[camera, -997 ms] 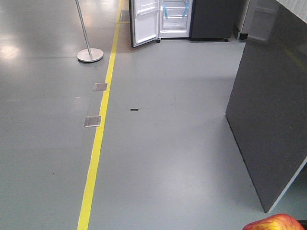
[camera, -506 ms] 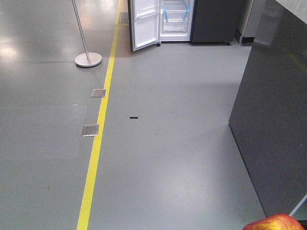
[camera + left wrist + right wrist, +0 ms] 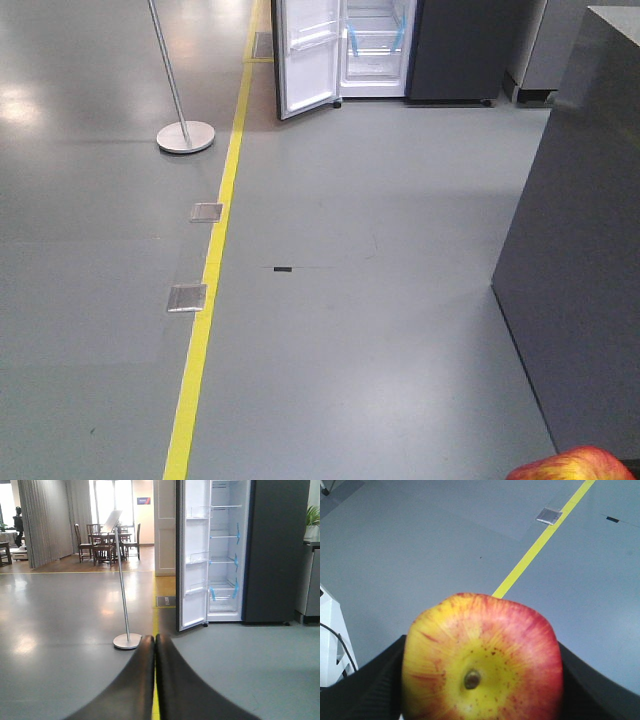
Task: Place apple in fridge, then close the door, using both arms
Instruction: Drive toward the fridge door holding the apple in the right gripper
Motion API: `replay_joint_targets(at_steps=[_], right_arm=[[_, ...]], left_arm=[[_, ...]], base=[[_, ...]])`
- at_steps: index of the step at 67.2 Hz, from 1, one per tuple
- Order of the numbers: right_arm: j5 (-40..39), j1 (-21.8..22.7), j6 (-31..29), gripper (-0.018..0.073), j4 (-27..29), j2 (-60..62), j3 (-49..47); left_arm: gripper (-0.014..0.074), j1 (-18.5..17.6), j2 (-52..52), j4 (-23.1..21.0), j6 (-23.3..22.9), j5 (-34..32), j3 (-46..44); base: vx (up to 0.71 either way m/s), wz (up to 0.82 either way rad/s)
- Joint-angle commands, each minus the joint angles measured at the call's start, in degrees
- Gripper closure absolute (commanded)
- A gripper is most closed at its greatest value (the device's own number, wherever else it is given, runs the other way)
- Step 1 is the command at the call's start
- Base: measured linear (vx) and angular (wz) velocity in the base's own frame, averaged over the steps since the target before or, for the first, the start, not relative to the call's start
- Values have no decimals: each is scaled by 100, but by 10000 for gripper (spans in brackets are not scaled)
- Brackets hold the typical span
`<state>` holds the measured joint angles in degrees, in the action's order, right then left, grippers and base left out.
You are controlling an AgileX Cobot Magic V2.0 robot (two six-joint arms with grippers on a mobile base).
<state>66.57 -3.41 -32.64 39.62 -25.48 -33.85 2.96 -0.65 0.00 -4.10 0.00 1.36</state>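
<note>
Right gripper point(image 3: 481, 680) clamped on the apple point(image 3: 482, 645), near right; left gripper point(image 3: 154, 641) pressed together, empty. Fridge point(image 3: 460, 50) stands far ahead, door point(image 3: 305, 60) open. Risk: the apple slips in transit if grip slackens, or the counter point(image 3: 590, 250) at right is clipped.

The right gripper point(image 3: 482, 692) clamps the apple point(image 3: 482, 655) between its black fingers point(image 3: 367, 685), the dimple facing the camera. Beyond, a yellow line point(image 3: 540, 540) crosses the grey floor point(image 3: 420, 540) beside a metal plate point(image 3: 549, 515). The white frame point(image 3: 330, 635) at left is perhaps the robot's base.
</note>
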Motion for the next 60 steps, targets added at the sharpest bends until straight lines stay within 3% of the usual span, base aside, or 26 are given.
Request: replay_joint_targets(at_steps=[1,60], right_arm=[[-225,0,-27,472,295,-41,-142],[-225,0,-27,472,295,-41,-142]], left_arm=[[603,6,-76,0,-12,-389,-98],[603,6,-76,0,-12,-389,-98]], base=[[24,4],[25,1]])
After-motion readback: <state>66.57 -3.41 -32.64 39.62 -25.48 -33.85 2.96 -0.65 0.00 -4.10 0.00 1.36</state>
